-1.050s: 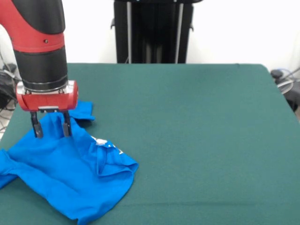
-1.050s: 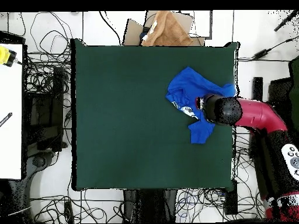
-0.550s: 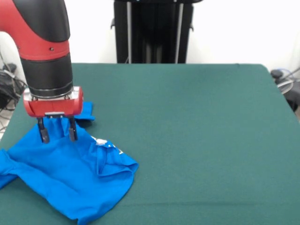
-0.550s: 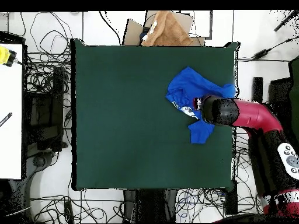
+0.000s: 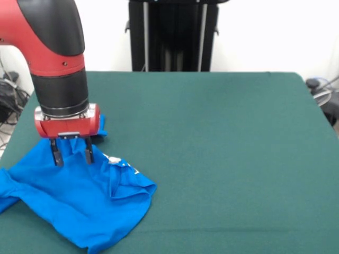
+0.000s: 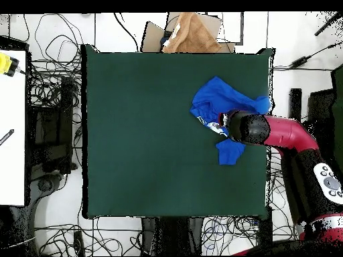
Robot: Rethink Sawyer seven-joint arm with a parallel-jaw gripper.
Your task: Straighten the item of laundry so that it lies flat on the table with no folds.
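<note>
Pincer [image 5: 71,154] parted over rumpled (bright blue) laundry [image 5: 79,196], felt table [image 5: 222,137]

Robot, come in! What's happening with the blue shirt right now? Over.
End effector open, tips down at the shirt. Shirt crumpled, folded near table edge. Nothing in the way. Over.

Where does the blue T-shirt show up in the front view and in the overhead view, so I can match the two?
Front view: the T-shirt lies crumpled at the lower left, on the green table, under the open gripper.
Overhead view: the T-shirt sits at the table's upper right, by its right edge.
Shared landmark: the red arm, which ends over the shirt in both views.
</note>
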